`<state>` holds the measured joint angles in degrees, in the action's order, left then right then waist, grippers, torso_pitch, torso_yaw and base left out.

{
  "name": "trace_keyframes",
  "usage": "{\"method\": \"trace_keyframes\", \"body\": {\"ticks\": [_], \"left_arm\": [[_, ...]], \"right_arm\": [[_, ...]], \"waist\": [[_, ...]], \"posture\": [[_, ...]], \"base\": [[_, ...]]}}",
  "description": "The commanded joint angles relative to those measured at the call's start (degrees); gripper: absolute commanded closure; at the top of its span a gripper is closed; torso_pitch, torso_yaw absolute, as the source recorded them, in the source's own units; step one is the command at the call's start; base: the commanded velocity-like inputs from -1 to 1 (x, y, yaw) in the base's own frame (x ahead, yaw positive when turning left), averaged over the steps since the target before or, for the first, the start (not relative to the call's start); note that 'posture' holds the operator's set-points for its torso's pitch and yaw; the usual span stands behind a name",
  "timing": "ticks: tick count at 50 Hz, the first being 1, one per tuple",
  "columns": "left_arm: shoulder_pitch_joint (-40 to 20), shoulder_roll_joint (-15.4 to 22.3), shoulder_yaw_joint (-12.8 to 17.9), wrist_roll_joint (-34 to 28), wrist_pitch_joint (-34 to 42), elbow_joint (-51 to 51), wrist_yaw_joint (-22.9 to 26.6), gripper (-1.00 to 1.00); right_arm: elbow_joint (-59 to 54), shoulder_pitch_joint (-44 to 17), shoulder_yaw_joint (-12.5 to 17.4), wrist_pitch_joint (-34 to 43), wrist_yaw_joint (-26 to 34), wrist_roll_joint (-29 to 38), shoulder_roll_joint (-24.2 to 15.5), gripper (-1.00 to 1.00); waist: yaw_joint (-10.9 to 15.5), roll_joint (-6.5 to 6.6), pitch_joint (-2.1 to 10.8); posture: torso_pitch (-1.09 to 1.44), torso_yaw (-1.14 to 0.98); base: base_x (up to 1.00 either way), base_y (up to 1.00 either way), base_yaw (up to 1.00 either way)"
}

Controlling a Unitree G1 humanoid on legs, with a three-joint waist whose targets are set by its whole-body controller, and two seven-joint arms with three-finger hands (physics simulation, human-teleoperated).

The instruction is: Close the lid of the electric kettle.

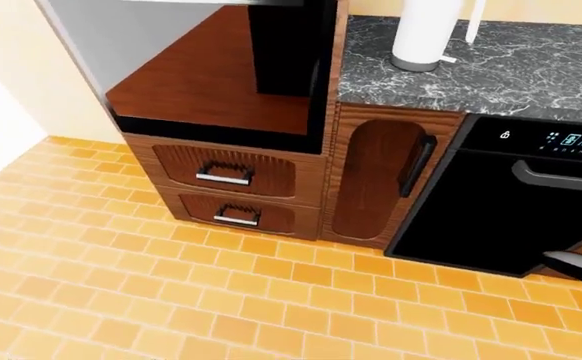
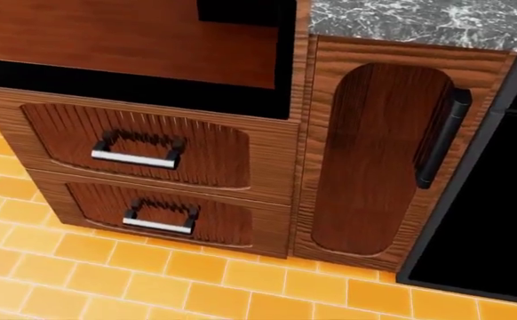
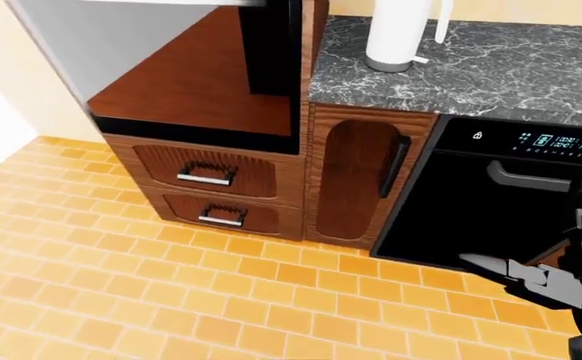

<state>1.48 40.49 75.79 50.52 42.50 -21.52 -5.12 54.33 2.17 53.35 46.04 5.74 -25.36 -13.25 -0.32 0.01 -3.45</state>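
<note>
The electric kettle [image 3: 399,34] is a white cylinder standing on the dark marble counter [image 3: 511,67] at the top of both eye views. Its top runs out of the picture, so the lid is hidden. My right hand [image 3: 546,255] hangs low at the bottom right of the right-eye view, over the floor and far below the kettle, its grey fingers [image 3: 483,262] spread and holding nothing. Only one of its fingertips [image 1: 581,265] shows in the left-eye view. My left hand is out of sight. The head view looks down at cabinet fronts, part of the counter and dishwasher, and the floor.
Under the counter stand a black dishwasher [image 1: 491,225] with a grey handle and a narrow wooden cabinet door [image 2: 374,160]. Left of them a tall unit carries a glossy dark panel [image 1: 221,82] above two drawers [image 2: 139,150]. Orange floor tiles [image 1: 171,300] fill the lower picture.
</note>
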Motion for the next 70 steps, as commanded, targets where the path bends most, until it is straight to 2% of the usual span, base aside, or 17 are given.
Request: {"method": "trace_keyframes", "body": {"ticks": [1, 27, 28, 31, 36, 39, 44, 46, 47, 48, 50, 56, 62, 65, 66, 68, 70], "left_arm": [[-0.26, 1.69, 1.06, 0.54, -1.38, -1.85, 0.13, -1.0], [-0.35, 1.57, 0.68, 0.19, -1.78, -1.62, 0.52, -1.0], [-0.36, 1.59, 0.73, 0.22, -1.78, -1.56, 0.5, -1.0], [-0.35, 1.57, 0.73, 0.18, -1.84, -1.53, 0.54, -1.0], [-0.35, 1.56, 0.72, 0.19, -1.88, -1.58, 0.5, -1.0], [-0.39, 1.48, 0.51, 0.1, -2.04, -1.54, 0.49, -1.0], [-0.42, 1.49, 0.47, 0.14, -1.97, -1.67, 0.43, -1.0], [-0.35, 1.49, 0.57, 0.11, -1.99, -1.58, 0.51, -1.0], [-0.34, 1.59, 0.76, 0.24, -1.86, -1.55, 0.47, -1.0], [-0.34, 1.62, 0.83, 0.29, -1.83, -1.5, 0.45, -1.0], [-0.32, 1.53, 0.71, 0.18, -1.91, -1.52, 0.46, -1.0], [-0.37, 1.66, 0.78, 0.32, -1.89, -1.47, 0.42, -1.0], [-0.26, 1.73, 1.1, 0.75, -1.46, -1.89, 0.11, -1.0], [-0.31, 1.88, 1.18, 0.86, -1.41, -1.88, 0.04, -1.0], [-0.32, 1.85, 1.09, 0.78, -1.52, -1.82, 0.09, -1.0], [-0.34, 1.84, 0.96, 0.59, -1.77, -1.59, 0.24, -1.0], [-0.27, 1.79, 1.01, 0.53, -1.86, -1.53, 0.34, -1.0]], "right_arm": [[1.14, -0.34, -0.01, -1.63, -0.22, -0.16, -0.81, -1.0], [1.08, -0.55, 0.19, -1.3, -0.73, -0.43, -0.86, -1.0], [0.48, -0.43, -0.12, -2.06, -0.47, -0.09, -0.81, -1.0], [0.44, -0.33, -0.27, -2.19, -0.53, -0.03, -0.84, -1.0], [0.83, -0.23, 0.31, -1.98, -0.65, -0.77, -0.73, -1.0], [0.46, -0.05, -0.06, -2.54, -0.64, -0.49, -0.64, -1.0], [0.48, -0.04, 0.24, -2.45, -0.74, -0.86, -0.65, -1.0], [0.53, 0.09, -0.04, -2.53, -0.75, -0.61, -0.67, -1.0], [0.36, 0.09, -0.21, -2.72, -0.72, -0.37, -0.64, -1.0], [0.24, 0.11, -0.34, -2.86, -0.62, -0.23, -0.64, -1.0], [0.28, 0.19, -0.37, -3.0, -0.52, -0.09, -0.52, -1.0], [0.31, 0.01, -0.25, -2.73, -0.55, -0.06, -0.64, -1.0], [-0.1, 0.17, -0.72, -3.14, -0.36, 0.72, -0.36, -1.0], [0.29, 0.04, -0.6, -2.62, -0.47, 0.59, -0.41, -1.0], [0.64, 0.08, -0.49, -2.3, -0.49, 0.49, -0.44, -1.0], [0.71, -0.04, -0.23, -2.27, -0.47, 0.34, -0.43, -1.0], [0.98, -0.03, -0.22, -2.05, -0.58, 0.38, -0.47, -1.0]], "waist": [[0.02, 0.4, 0.56], [0.16, 0.56, 0.68], [0.19, 0.71, 2.02], [0.3, 1.26, 0.03], [0.49, 1.73, 0.29], [0.64, 3.26, 0.34], [1.49, 0.86, 0.42], [1.65, -0.93, 0.84], [1.59, -3.07, 1.69], [1.6, -3.49, 2.19], [1.05, -2.59, 0.64], [0.34, -0.25, 0.46], [-0.39, 1.57, 1.2], [-0.7, 4.53, 1.82], [-0.13, 2.51, 1.11], [-0.09, 4.31, -0.01], [0.59, 3.99, 0.75]], "posture": [[0.0, 0.0], [0.0, 0.0], [0.0, 0.0], [0.0, 0.0], [0.0, 0.0], [0.0, 0.0], [0.0, 0.0], [0.0, 0.0], [0.0, 0.0], [0.0, 0.0], [0.0, 0.0], [0.0, 0.0], [0.0, 0.0], [0.0, 0.0], [0.0, 0.0], [0.0, 0.0], [0.0, 0.0]], "base": [[0.0, 0.0, 0.0], [0.0, 0.0, 0.0], [0.12, 0.0, 0.0], [0.19, -0.02, 0.0], [0.21, -0.11, 0.0], [0.25, -0.26, 0.0], [0.26, -0.26, 0.0], [0.26, -0.28, 0.0], [0.27, -0.24, 0.0], [0.26, -0.23, 0.0], [0.26, -0.22, 0.0], [0.27, -0.19, 0.0], [0.27, -0.05, 0.0], [0.31, 0.0, 0.0], [0.31, 0.0, 0.0], [0.31, 0.0, 0.0], [0.32, 0.0, 0.0]]}}
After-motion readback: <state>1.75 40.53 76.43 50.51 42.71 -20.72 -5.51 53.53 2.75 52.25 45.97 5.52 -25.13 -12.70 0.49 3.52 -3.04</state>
